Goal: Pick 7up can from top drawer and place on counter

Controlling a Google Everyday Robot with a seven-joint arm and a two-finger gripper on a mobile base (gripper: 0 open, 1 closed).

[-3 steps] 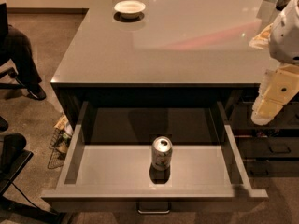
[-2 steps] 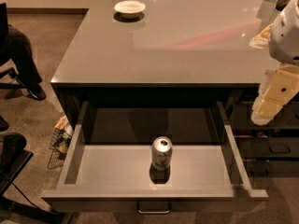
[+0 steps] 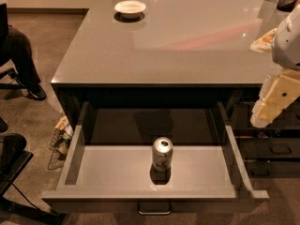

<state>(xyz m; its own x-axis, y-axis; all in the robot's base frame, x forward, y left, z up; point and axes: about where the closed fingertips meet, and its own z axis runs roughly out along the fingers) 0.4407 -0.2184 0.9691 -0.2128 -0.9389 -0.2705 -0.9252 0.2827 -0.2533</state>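
The 7up can (image 3: 162,154) stands upright near the middle of the open top drawer (image 3: 112,175), silver top up, pale label facing me. The drawer is pulled out below the counter (image 3: 187,46), with its metal handle (image 3: 153,210) at the front. My gripper (image 3: 276,97) hangs at the right edge of the view, beside the counter's front right corner, above and to the right of the drawer and well apart from the can. It holds nothing that I can see.
A white bowl (image 3: 130,7) sits at the back left of the counter. Dark narrower drawers with handles (image 3: 274,149) stand to the right. A chair and a seated person's leg (image 3: 18,64) are at the left, with a wire basket (image 3: 60,142) on the floor.
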